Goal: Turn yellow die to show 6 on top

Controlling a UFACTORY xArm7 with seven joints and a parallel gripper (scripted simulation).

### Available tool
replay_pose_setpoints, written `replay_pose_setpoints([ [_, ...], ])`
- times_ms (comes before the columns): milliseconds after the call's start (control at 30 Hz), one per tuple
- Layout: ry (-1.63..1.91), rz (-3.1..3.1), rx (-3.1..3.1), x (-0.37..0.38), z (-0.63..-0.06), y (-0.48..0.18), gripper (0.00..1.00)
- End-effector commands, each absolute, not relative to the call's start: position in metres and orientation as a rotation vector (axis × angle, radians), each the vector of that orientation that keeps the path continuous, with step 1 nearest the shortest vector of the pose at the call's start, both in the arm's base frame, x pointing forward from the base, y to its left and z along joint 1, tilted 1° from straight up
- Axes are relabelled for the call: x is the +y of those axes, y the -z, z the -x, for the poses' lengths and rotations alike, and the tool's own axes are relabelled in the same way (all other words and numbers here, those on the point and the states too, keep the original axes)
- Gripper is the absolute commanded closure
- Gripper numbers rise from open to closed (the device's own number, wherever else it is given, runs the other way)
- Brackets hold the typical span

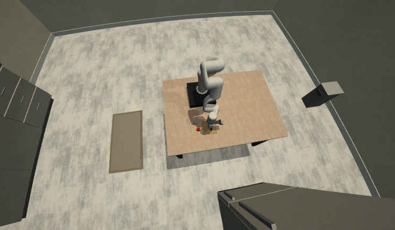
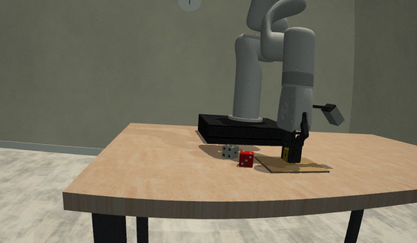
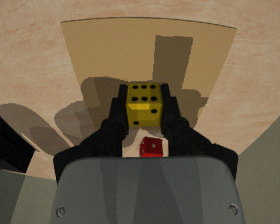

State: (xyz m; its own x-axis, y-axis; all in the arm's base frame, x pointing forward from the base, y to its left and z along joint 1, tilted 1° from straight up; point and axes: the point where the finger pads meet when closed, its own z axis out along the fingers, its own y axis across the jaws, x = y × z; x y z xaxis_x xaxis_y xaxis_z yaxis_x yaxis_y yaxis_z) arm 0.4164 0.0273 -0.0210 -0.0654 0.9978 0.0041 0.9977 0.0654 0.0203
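Note:
My gripper (image 3: 144, 95) is shut on the yellow die (image 3: 144, 104), which sits between the two black fingers. In the exterior view the fingers (image 2: 292, 155) hold the die (image 2: 285, 153) down at the tan mat (image 2: 291, 165), at its back part; I cannot tell whether the die touches the mat. In the wrist view the mat (image 3: 148, 63) spreads out beyond the die. The die's far face shows six pips, its near face two.
A red die (image 2: 246, 158) lies on the table just left of the mat, and a grey die (image 2: 229, 151) lies behind it. The red die also shows in the wrist view (image 3: 149, 147). The arm's black base plate (image 2: 240, 129) stands behind the mat.

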Motion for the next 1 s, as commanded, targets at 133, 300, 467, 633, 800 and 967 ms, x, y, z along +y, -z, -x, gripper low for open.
replay_pose_setpoints([
  [133, -0.032, -2.139, 2.283, 0.0274, -0.4179, 0.0199, 0.73],
  [300, -0.032, -2.139, 2.283, 0.0274, -0.4179, 0.0199, 0.73],
  [467, -0.032, -2.139, 2.283, 0.0274, -0.4179, 0.0199, 0.73],
  [633, -0.032, -2.139, 2.283, 0.0275, -0.4182, 0.0199, 0.73],
  [800, -0.032, -2.139, 2.283, 0.0275, -0.4195, 0.0199, 0.73],
  [967, -0.032, -2.139, 2.283, 0.0276, -0.4204, 0.0198, 0.73],
])
